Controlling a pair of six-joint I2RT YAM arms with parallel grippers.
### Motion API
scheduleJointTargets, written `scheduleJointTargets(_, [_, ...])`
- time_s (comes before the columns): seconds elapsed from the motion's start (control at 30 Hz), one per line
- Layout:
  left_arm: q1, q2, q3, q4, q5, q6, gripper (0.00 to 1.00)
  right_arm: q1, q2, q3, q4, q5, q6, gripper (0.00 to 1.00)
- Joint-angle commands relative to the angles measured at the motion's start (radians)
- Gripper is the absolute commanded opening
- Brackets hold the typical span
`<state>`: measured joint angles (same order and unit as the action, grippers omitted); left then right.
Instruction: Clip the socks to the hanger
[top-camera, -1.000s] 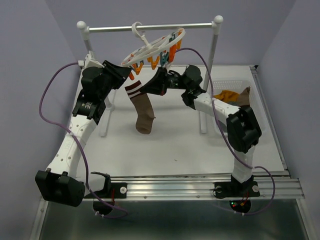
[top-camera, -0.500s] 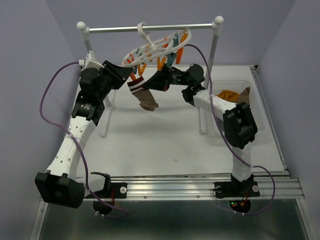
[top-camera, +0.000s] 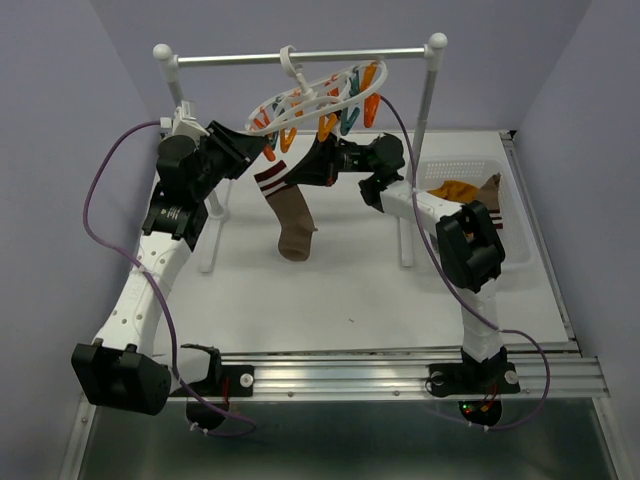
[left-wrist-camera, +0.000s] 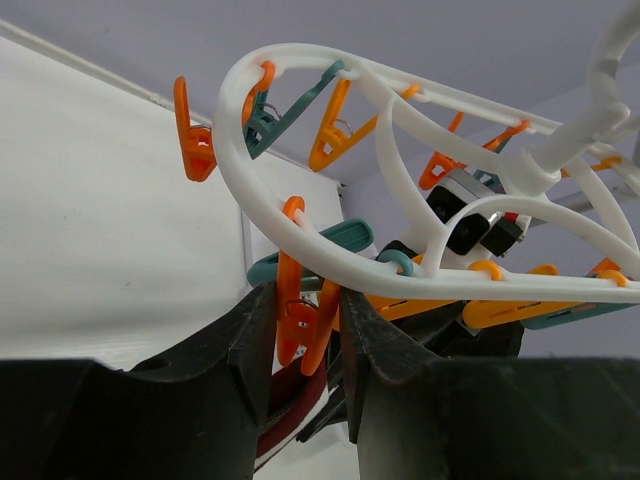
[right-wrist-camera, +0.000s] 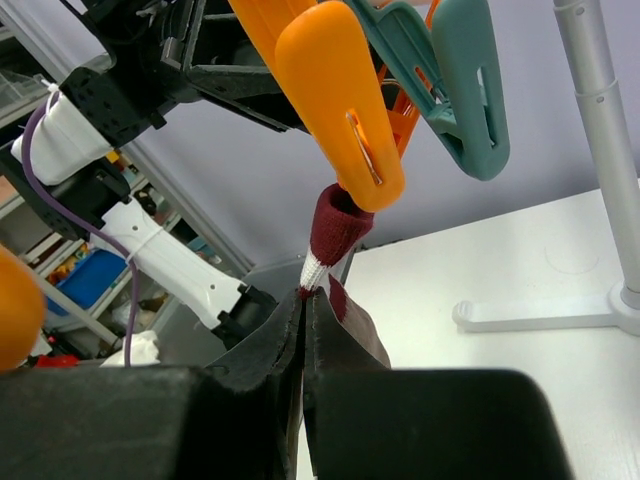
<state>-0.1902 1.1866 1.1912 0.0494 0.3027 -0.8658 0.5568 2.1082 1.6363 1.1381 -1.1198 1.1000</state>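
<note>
While the cuff of the striped sock (top-camera: 292, 215), under the hanger (top-camera: 312, 92) near the table's (top-camera: 380, 290) far edge, was pinched by the right gripper (right-wrist-camera: 303, 305) and an orange clip (left-wrist-camera: 290, 322) squeezed by the left gripper (left-wrist-camera: 306, 302), a drop was risked if released unclipped

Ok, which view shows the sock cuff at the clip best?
Right wrist: the maroon cuff meets the orange clip up close. Left wrist shows a maroon sliver; top external shows the whole sock hanging.

The left pincer (left-wrist-camera: 306, 300) is squeezing an orange clip (left-wrist-camera: 293, 318) hanging from the white hanger (left-wrist-camera: 395, 170), while a maroon sock (left-wrist-camera: 290, 395) is showing just below it.
</note>
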Motion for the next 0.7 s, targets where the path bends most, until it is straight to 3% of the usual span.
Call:
scheduleJointTargets(0.0, [0.012,-0.016,-0.012,0.044,0.035,0.013,0.00,-0.011,-0.008,0.042,0.034,-0.006,-0.035,0.01])
scheduleJointTargets(0.67, [0.034,-0.013,-0.024,0.067,0.115,0.024,0.00,-0.020,0.022,0.134,-0.101,0.071,-0.120,0.01])
